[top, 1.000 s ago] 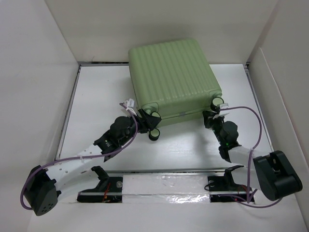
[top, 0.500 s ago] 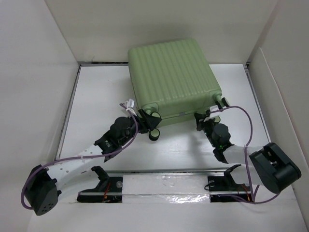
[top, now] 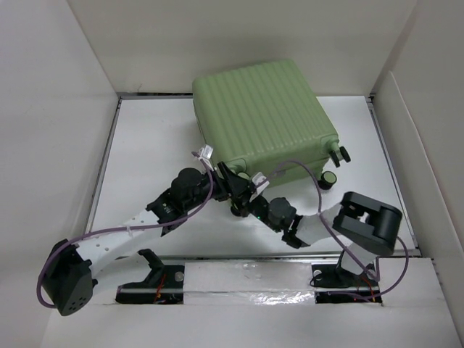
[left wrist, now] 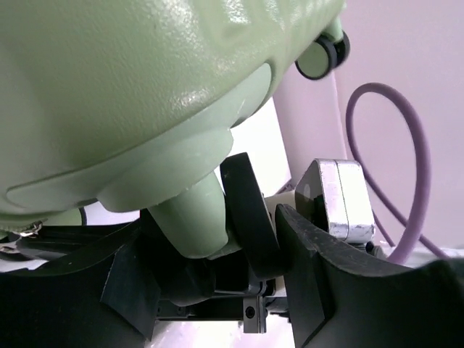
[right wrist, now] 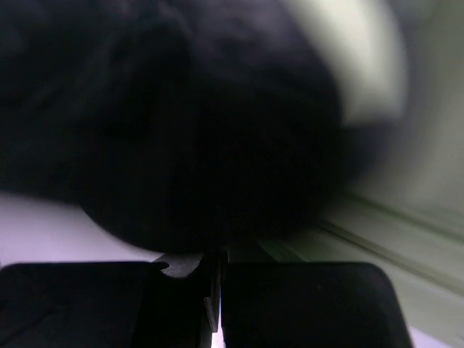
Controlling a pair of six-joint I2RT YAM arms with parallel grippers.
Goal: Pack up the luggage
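The luggage [top: 261, 116] is a large light-green ribbed suitcase, closed, at the back middle of the table. My left gripper [top: 233, 187] is at its front-left corner. In the left wrist view, the left gripper [left wrist: 217, 243] has its jaws closed around the black wheel [left wrist: 250, 217] and its green mount under the shell [left wrist: 130, 87]. My right gripper [top: 250, 205] is shut and empty, just right of the left gripper and below the suitcase's front edge. The right wrist view shows its fingers [right wrist: 290, 304] pressed together, a blurred dark round shape close ahead, and green shell [right wrist: 406, 217] at the right.
White walls [top: 65, 109] enclose the table on three sides. The suitcase's two right-hand wheels [top: 328, 177] stick out at its front-right corner. Purple cables [top: 297, 165] loop from both wrists. A metal rail [top: 246, 255] runs along the near edge.
My right arm has swung left from the suitcase's front-right wheel to beside my left gripper. The suitcase has turned slightly, baring its right-hand wheels. My left gripper stayed on the front-left wheel.
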